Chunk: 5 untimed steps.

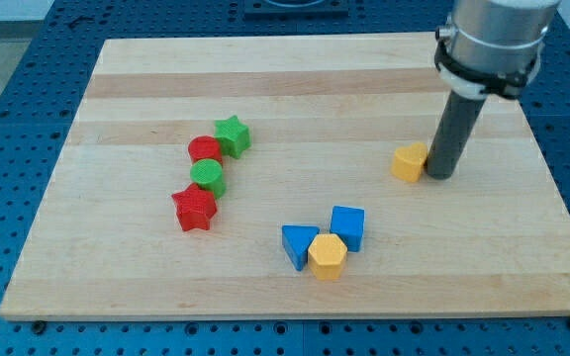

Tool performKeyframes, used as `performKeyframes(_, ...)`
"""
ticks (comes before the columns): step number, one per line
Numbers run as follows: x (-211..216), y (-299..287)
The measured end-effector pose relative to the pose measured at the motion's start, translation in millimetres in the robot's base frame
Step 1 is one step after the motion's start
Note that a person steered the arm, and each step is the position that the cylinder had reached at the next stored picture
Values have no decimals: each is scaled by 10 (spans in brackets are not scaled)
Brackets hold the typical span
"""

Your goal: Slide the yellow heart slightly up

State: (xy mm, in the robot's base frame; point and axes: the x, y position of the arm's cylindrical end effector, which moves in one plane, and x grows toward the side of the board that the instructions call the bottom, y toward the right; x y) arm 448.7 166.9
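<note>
On the view's left of the wooden table [117, 79] a chain of four blocks runs down: a green star [233, 135] at the top, a red cylinder [204, 150] touching it, a green cylinder [208, 177] below that, and a red star [194, 209] at the bottom. Toward the middle and near the view's bottom sits a tight cluster: a blue triangle [298, 244], a yellow hexagon [328, 256] touching it, and a blue cube [347, 226] just behind. Further to the view's right lies the yellow heart [410, 162], well apart from every other block. My tip [440, 175] stands just beside it on its right side, touching or nearly so. There are no jaws on this arm, only the rod, so nothing is open or closed. I judge the approach step to be in hand: the tip is beside the heart, not below it. The next move calls for bringing the tip round to the heart's lower edge, then a short push toward the view's top.
</note>
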Motion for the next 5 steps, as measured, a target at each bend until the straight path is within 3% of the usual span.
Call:
performKeyframes(1,30,0)
performKeyframes(2,376,-71)
performKeyframes(3,347,-329)
performKeyframes(5,-156,-468)
